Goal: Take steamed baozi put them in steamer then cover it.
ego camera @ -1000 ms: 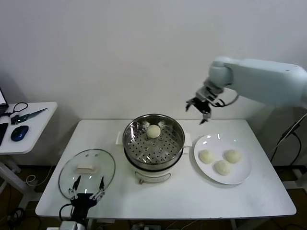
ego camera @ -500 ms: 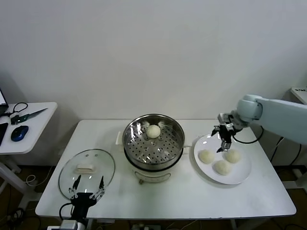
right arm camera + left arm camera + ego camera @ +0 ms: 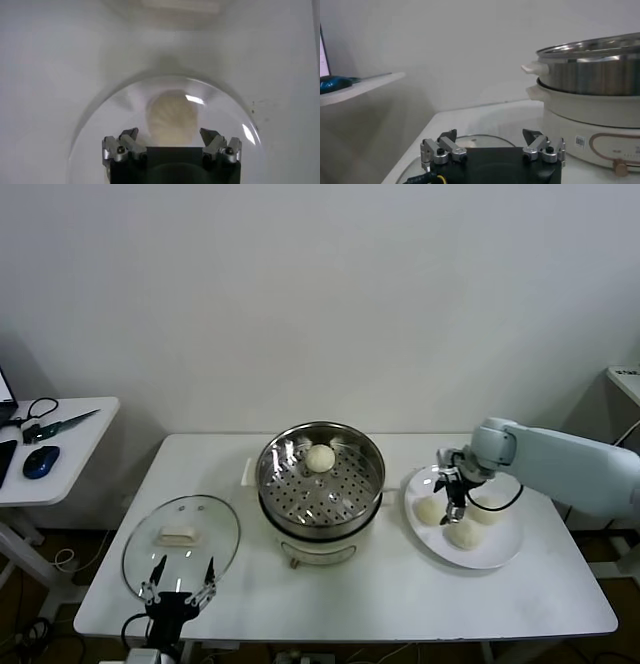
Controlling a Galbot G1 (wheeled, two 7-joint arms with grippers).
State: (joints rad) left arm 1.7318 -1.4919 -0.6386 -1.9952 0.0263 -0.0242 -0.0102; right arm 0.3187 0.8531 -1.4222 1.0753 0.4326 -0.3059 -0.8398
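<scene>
Starting at our far left, a small side table (image 3: 60,439) carries a blue mouse (image 3: 40,461) and scissors (image 3: 62,424). Next comes the white counter (image 3: 350,594), and at its near left corner our left gripper (image 3: 178,584) waits raised, its jaws spread wide and holding nothing. Just beyond it a glass lid (image 3: 181,542) lies flat on the counter, with a cream handle at its middle; from the left wrist we see the lid's rim (image 3: 480,141) right ahead of those open jaws.

At the middle of the counter stands the steamer (image 3: 320,489), a shiny steel pot on a cream base, uncovered. One steamed baozi (image 3: 320,458) sits on the perforated tray toward the far wall of the pot. The left wrist view shows the steamer (image 3: 600,90) from the side, with its cream handle sticking out.

To the right of the steamer, just beside it, is a white plate (image 3: 500,554) holding three more buns close together. Our right gripper (image 3: 455,502) is down over the plate among these buns, pointing downward. From the right wrist we see its jaws set wide, empty, with one bun (image 3: 171,117) on the plate directly ahead between them, not yet gripped.
</scene>
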